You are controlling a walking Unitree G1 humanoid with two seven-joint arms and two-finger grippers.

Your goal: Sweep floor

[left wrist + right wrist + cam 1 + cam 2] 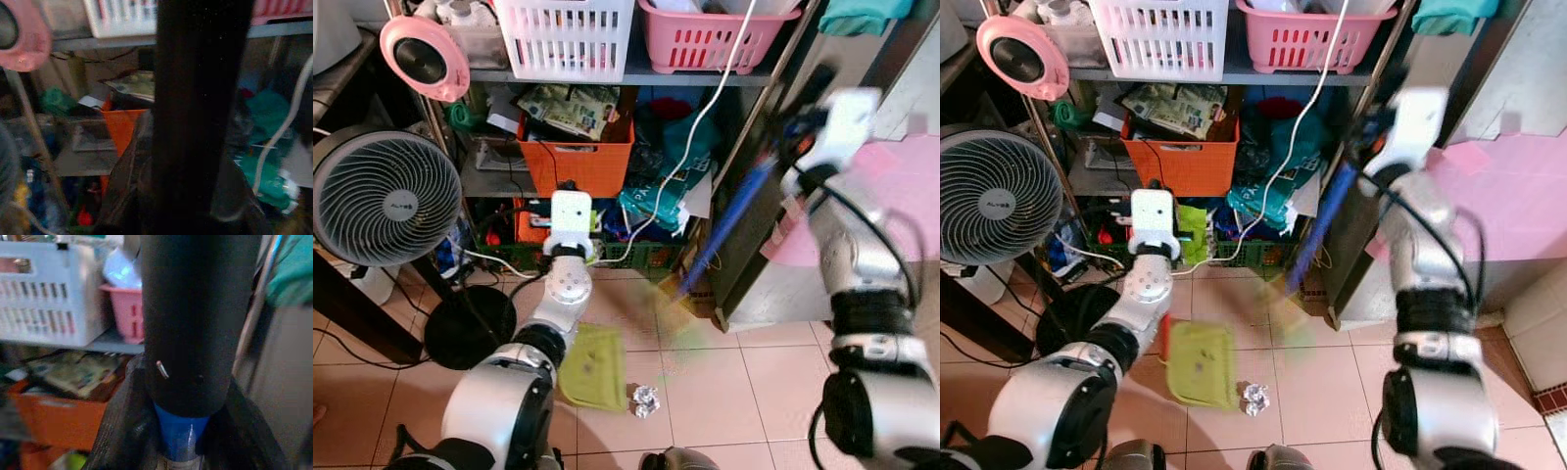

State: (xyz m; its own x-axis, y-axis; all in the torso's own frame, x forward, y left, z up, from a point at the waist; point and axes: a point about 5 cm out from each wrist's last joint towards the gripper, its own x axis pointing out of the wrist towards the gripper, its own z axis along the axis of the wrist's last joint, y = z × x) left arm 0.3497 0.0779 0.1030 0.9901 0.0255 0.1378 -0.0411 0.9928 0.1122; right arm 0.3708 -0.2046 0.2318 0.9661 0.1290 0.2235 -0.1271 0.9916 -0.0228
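The right gripper [790,125] is clenched on the top of the broom [729,220] — its blue handle slants down and leftward from the raised arm to blurred bristles on the tiled floor [754,372], just before the shelf rack [636,73]. The left gripper [146,431] grips the green dustpan [594,366], which lies flat on the tiles beside a foil ball [644,399] — below the bristles.

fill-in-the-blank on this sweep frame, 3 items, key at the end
1. The right gripper is shut on the ____ broom handle.
2. The green dustpan lies on the ____.
3. The crumpled foil ball lies beside the ____.

Missing words: blue; floor; dustpan
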